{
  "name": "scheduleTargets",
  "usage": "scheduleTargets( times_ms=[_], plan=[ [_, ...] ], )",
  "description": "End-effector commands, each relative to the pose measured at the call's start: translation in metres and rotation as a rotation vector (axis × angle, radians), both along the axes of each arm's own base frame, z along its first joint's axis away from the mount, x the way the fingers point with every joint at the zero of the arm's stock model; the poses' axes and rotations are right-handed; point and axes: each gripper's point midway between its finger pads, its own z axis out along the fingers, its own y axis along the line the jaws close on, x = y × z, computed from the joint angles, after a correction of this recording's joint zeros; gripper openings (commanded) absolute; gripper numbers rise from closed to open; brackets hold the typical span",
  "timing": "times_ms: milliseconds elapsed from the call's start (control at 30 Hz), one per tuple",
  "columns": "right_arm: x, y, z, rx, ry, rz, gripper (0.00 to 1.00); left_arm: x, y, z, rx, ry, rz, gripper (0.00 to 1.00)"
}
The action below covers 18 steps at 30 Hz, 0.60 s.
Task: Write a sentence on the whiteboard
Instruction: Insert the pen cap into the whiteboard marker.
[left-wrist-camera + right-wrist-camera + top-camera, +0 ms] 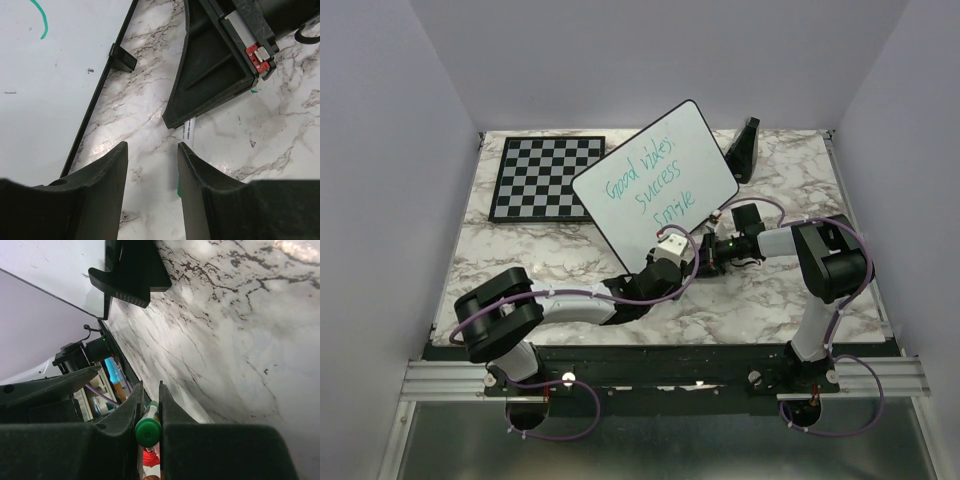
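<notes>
Writing looked finished, three lines on the board
The sentence [655,187] stood in green on the whiteboard [620,215], which sat askew toward 12 o'clock of the surface [770,300]; at its 6 o'clock edge the left claw [152,147] gaped around nothing, while the right claw [149,390] pinched a green-ended marker [148,431], so probably only setting that down was left

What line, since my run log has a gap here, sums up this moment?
whiteboard: sentence written | left gripper: open, empty, beside whiteboard edge | right gripper: shut on green marker
</notes>
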Motion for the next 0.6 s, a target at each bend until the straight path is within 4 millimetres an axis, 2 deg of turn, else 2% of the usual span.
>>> scheduleTargets(
  times_ms=[0, 167, 267, 567],
  plan=[
    [-0.005, -0.002, 0.000, 0.015, 0.039, 0.010, 0.00, -0.013, 0.003, 0.006, -0.055, 0.021, -0.038, 0.52],
    [-0.006, -0.002, -0.001, 0.014, 0.043, 0.010, 0.01, -0.044, -0.004, -0.010, -0.081, 0.116, -0.187, 0.52],
    [-0.005, -0.002, -0.001, 0.013, 0.042, 0.008, 0.01, -0.054, -0.011, -0.015, -0.101, 0.160, -0.242, 0.52],
    [-0.006, -0.002, -0.003, 0.007, 0.044, 0.010, 0.01, -0.047, -0.019, -0.029, -0.137, 0.232, -0.271, 0.52]
  ],
)
